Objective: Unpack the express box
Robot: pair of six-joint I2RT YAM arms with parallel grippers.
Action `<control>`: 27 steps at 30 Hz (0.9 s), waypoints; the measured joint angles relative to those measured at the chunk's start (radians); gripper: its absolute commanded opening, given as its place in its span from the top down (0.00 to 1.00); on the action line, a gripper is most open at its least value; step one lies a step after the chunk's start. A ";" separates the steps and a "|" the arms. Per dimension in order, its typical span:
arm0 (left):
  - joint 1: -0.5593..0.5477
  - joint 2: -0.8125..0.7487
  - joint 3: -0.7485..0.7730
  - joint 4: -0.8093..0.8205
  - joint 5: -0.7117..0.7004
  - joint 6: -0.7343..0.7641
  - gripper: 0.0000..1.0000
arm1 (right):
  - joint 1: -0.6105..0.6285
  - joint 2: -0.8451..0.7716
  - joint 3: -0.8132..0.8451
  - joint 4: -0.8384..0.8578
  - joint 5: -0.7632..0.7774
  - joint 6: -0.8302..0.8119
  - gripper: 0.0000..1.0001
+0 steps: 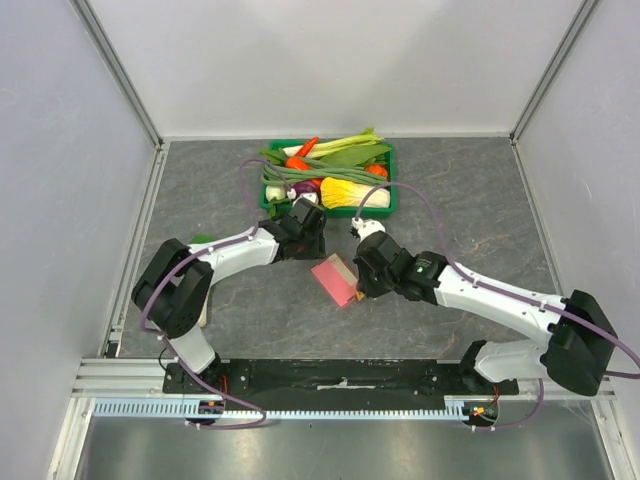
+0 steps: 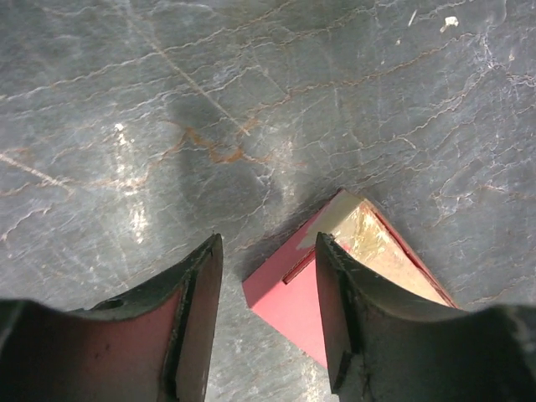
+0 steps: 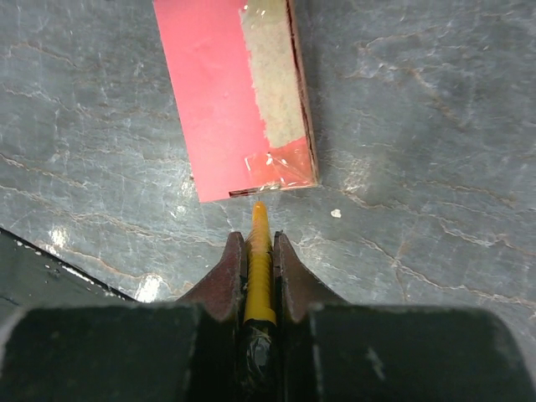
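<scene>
Grey table (image 2: 167,126); left tool (image 2: 268,243) partly hides express box (image 2: 285,306).

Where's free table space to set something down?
Free: bare table right of the crate, out to the edge; also the patch left of the crate. Crowded: centre, where the left claw and right claw meet at the box.

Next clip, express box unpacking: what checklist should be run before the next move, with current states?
1. Box flat on table: ok.
2. Right end effector shut on yellow tool: ok.
3. Tool tip aimed at box's near edge: ok; contact: cannot tell.
4. Left end effector steadying box: not ok, jaws open, nothing gripped.
5. Box opened: not ok, looks closed.
</scene>
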 measured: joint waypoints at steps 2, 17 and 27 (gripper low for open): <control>0.000 -0.017 -0.003 -0.014 -0.020 -0.008 0.37 | 0.000 -0.018 0.011 -0.018 0.018 -0.001 1.00; 0.001 -0.304 -0.260 0.026 0.192 -0.046 0.32 | -0.035 0.066 0.114 0.019 0.122 -0.079 1.00; 0.001 -0.206 -0.329 0.215 0.393 -0.060 0.30 | -0.063 0.145 0.134 0.074 0.142 -0.115 1.00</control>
